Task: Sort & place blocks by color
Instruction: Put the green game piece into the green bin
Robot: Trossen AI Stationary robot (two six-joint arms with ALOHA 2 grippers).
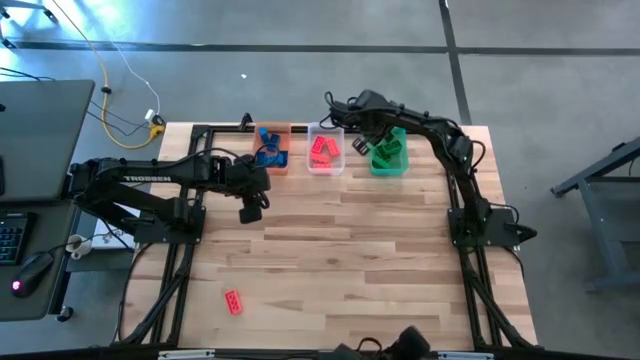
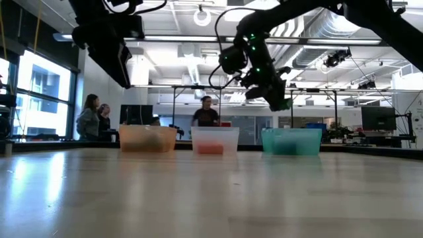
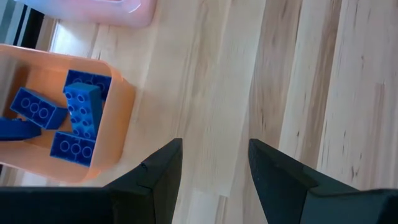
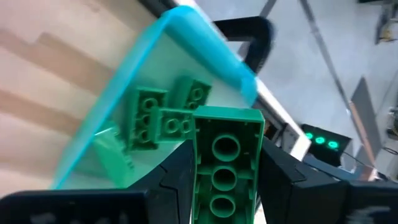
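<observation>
My right gripper (image 4: 225,146) is shut on a green block (image 4: 225,165) and hangs above the green bin (image 1: 392,166), where several green blocks (image 4: 149,118) lie. In the low view it (image 2: 272,92) hovers well over that bin (image 2: 291,141). My left gripper (image 3: 214,146) is open and empty over bare wood, just on the near side of the orange bin (image 3: 121,118), which holds several blue blocks (image 3: 81,106). From above, it (image 1: 250,208) sits below that bin (image 1: 276,166). One red block (image 1: 233,301) lies flat on the table near its near-left corner. My right gripper pinches the green block between its two fingers (image 4: 180,165), one on each long side (image 4: 202,155). The fingers lie along the block and point slantingly down at the bin. The block is lifted clear, its hollow underside with three round tubes facing the wrist camera.
The clear bin (image 1: 324,165) with red blocks (image 1: 322,150) stands between the orange and green bins along the far edge. Bare wood spreads over the table's middle and near part. People stand in the room beyond the table (image 2: 206,112).
</observation>
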